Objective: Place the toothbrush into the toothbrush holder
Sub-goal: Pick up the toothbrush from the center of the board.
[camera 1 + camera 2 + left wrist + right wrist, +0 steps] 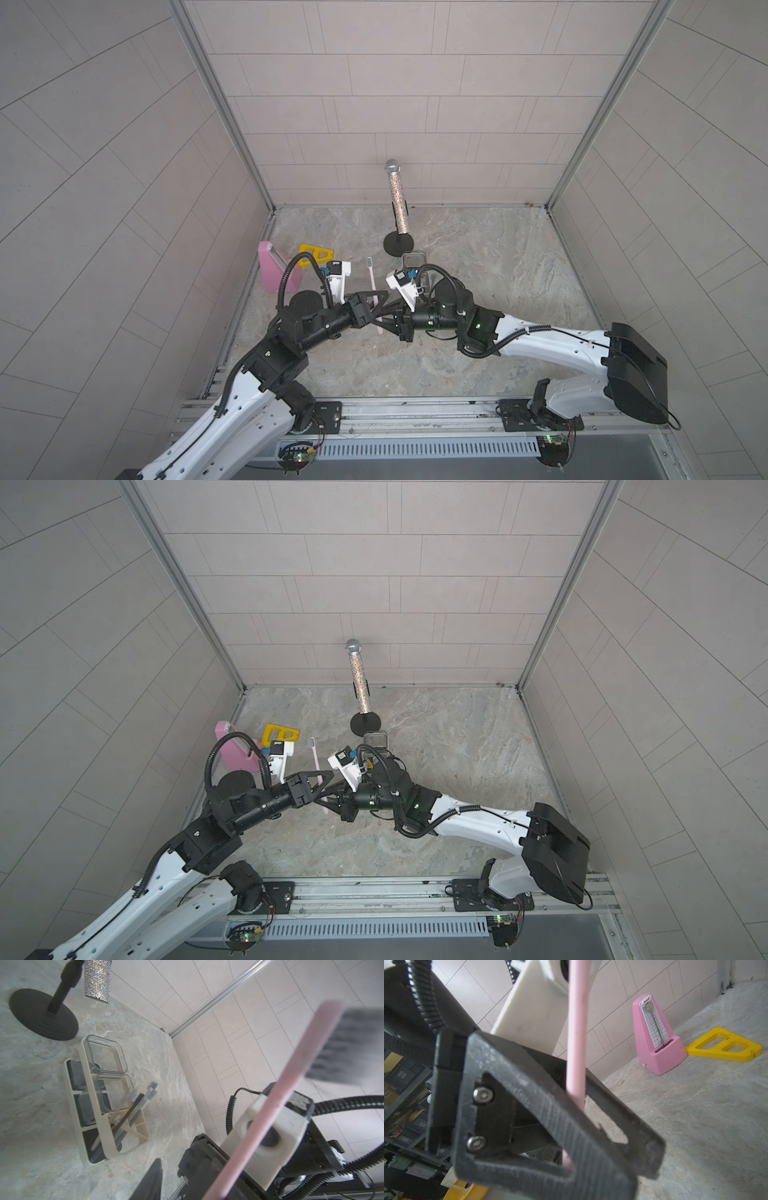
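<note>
The pink toothbrush (372, 282) (315, 755) stands nearly upright in the air at mid-table, grey bristles up. My right gripper (378, 321) (322, 802) is shut on the lower part of its handle. My left gripper (384, 297) (330, 775) is open around the handle (576, 1032) higher up. Its one visible finger (154, 1178) stands apart from the handle (280, 1109). The cream-white toothbrush holder (94, 1093) stands on the table behind the right arm and holds several brushes (141, 1101). Only its clear end (413, 259) (375, 739) shows in both top views.
A glittery microphone (397, 195) on a black round-based stand (398, 246) is behind the holder. A pink metronome (274, 270) (656, 1036) and a yellow triangular frame (316, 254) (724, 1045) sit at the left, by the wall. Tiled walls close three sides.
</note>
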You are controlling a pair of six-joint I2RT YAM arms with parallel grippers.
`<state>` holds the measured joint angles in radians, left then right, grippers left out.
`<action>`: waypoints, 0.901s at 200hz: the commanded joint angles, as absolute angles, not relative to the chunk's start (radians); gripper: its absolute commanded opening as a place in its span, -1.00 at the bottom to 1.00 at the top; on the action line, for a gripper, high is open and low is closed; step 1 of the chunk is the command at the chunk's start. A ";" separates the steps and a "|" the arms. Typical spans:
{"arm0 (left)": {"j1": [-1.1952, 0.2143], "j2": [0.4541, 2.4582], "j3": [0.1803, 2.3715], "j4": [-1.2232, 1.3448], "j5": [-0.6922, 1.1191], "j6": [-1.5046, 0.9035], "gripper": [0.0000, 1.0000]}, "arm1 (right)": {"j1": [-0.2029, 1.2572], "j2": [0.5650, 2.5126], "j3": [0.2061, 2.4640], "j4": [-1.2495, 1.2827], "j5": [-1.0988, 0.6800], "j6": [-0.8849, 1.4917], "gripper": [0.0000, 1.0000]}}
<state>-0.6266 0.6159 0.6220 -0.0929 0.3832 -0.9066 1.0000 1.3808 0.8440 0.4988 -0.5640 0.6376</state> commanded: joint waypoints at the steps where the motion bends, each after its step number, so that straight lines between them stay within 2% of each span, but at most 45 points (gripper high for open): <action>1: -0.627 0.609 0.597 -0.006 0.413 -0.958 -0.36 | 1.000 1.368 0.855 0.545 -0.613 0.645 -0.88; 37: -0.627 0.577 0.581 -0.013 0.415 -0.964 -0.64 | 0.993 1.385 0.854 0.580 -0.629 0.670 -0.87; 87: -0.627 0.575 0.584 -0.007 0.422 -0.963 -0.82 | 0.982 1.384 0.848 0.603 -0.633 0.693 -0.83; 141: -0.627 0.564 0.604 -0.116 0.393 -0.895 -0.91 | 0.980 1.398 0.850 0.612 -0.662 0.722 -0.23; 180: -0.626 0.534 0.655 -0.252 0.348 -0.815 -0.92 | 0.980 1.369 0.814 0.591 -0.659 0.723 -0.06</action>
